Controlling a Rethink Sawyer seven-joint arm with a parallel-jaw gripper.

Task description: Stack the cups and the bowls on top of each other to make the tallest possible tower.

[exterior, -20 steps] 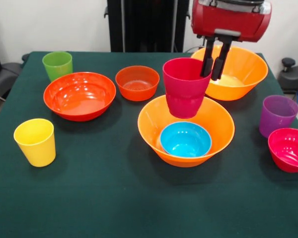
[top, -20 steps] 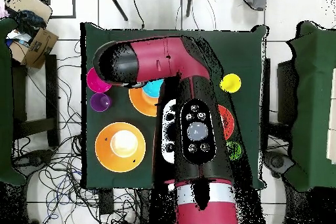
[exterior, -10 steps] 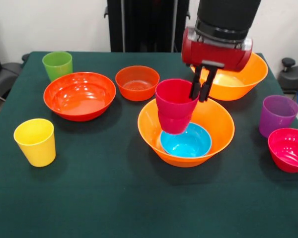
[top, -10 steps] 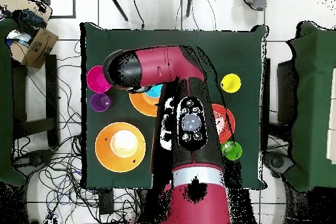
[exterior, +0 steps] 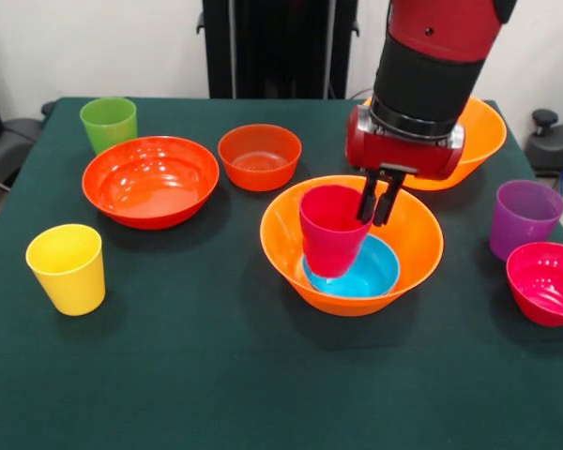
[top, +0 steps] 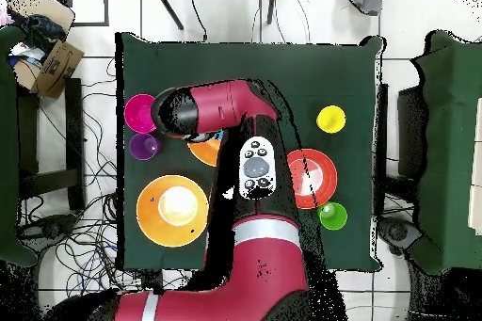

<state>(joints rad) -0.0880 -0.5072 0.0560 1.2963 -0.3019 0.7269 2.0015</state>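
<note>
Tool [exterior: 379, 199] clamped on the right rim of the crimson-pink tapered plastic cup [exterior: 333, 228], one finger inside, one outside. Cup tilted slightly, its base low inside the small glossy blue bowl [exterior: 368, 272], nested in the large orange plastic bowl [exterior: 413, 225] near the middle of the dark green table [exterior: 216, 356]. Beyond that orange bowl, a second large orange bowl [exterior: 483, 127], partly hidden by the arm. To its left, small red-orange bowl [exterior: 259, 155], wide shallow red-orange bowl [exterior: 150, 178], green cup [exterior: 109, 122], yellow cup [exterior: 68, 267]. To its right, purple cup [exterior: 524, 217] beside magenta bowl [exterior: 547, 281].
</note>
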